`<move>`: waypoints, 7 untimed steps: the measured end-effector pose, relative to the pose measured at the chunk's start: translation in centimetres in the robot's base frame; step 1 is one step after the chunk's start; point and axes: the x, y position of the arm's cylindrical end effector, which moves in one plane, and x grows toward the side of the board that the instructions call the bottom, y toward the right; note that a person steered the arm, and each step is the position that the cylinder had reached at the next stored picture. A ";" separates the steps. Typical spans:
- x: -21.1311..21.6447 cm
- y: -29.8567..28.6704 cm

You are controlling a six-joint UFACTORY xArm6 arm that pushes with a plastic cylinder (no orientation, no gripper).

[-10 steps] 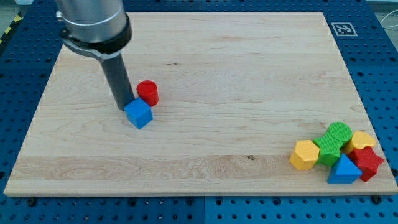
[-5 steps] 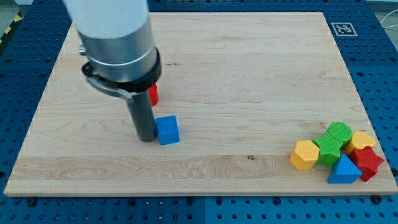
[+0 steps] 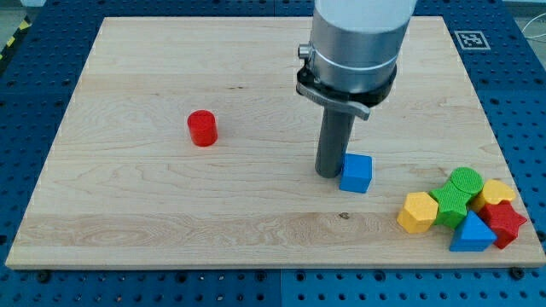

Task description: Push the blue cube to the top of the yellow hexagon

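Note:
The blue cube [image 3: 356,173] sits on the wooden board [image 3: 256,94], right of centre. My tip [image 3: 328,174] touches the cube's left side. The yellow hexagon [image 3: 417,211] lies at the view's lower right, at the left end of a cluster of blocks. The blue cube is up and to the left of the hexagon, with a gap between them.
Next to the yellow hexagon are a green block [image 3: 451,205], a green cylinder [image 3: 466,181], a second yellow block [image 3: 497,193], a red block [image 3: 504,223] and a blue triangle [image 3: 471,234]. A red cylinder [image 3: 203,128] stands alone at the left.
My tip has pushed the blue cube far to the right, from beside the red cylinder to near the block cluster. The red cylinder stayed in place.

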 end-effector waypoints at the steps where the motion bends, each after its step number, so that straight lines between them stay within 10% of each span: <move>1: -0.1 0.4; 7: 1.2 7.2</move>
